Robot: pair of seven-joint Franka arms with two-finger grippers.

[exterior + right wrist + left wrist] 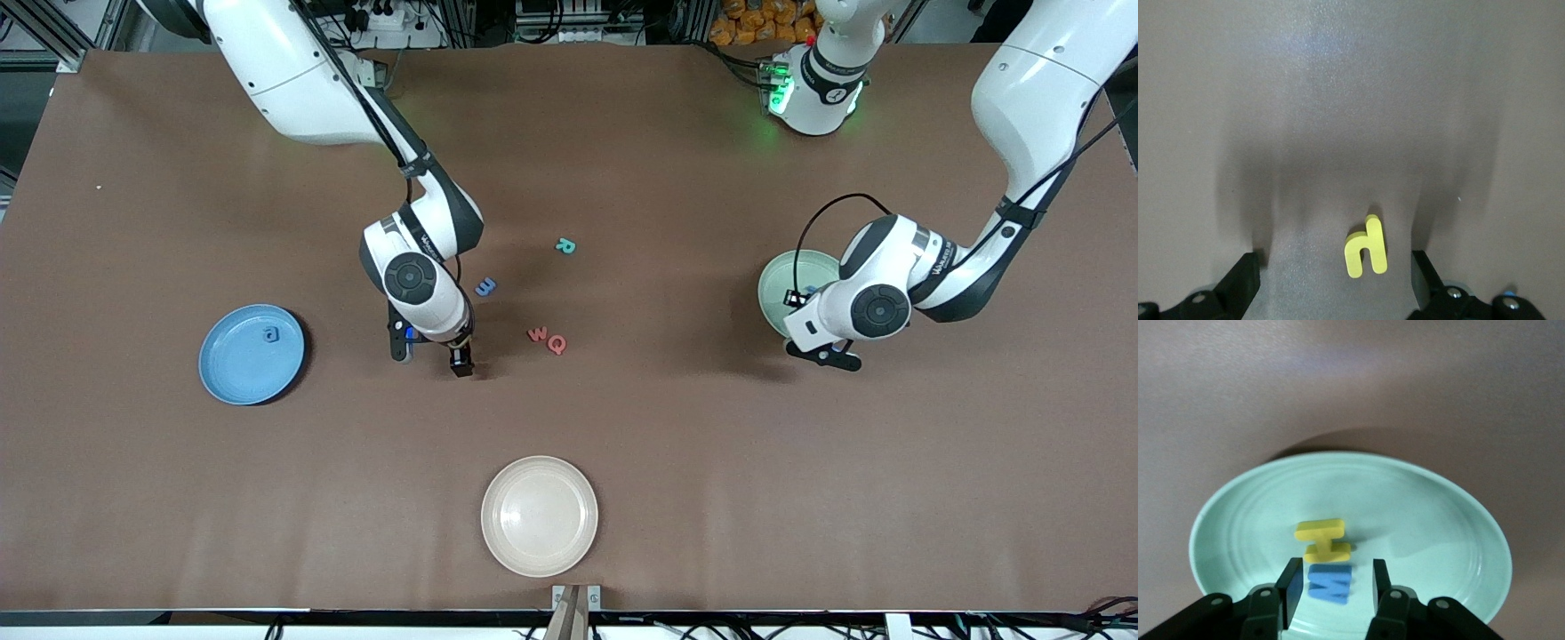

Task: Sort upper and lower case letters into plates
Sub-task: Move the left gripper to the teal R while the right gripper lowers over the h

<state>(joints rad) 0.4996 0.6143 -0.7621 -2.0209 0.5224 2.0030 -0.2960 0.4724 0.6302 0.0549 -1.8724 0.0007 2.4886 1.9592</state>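
Fingers (1290, 590) of my left gripper (1331, 592) are standing a little apart over the mint green plate (1438, 520), with the blue letter M (1330, 582) between them; the gaps on both sides are showing, so they are not pressing it. The letter is lying in the plate, touching a yellow H (1323, 541). This plate is sitting toward the left arm's end of the table.

My right gripper (1331, 280) is hanging low over the table with its fingers (1238, 283) spread wide, and a yellow lowercase h (1367, 249) is lying on the brown table (676, 427) between them, touching neither.

Loose letters are lying near the middle: a blue one (485, 286), a teal R (565, 245), a red W (537, 334) and a red Q (556, 344) just beside each other. The sky blue plate (233, 373) is lying toward the right arm's end, holding a small blue letter (270, 334). The cream plate (540, 516) is lying nearest to the front camera.
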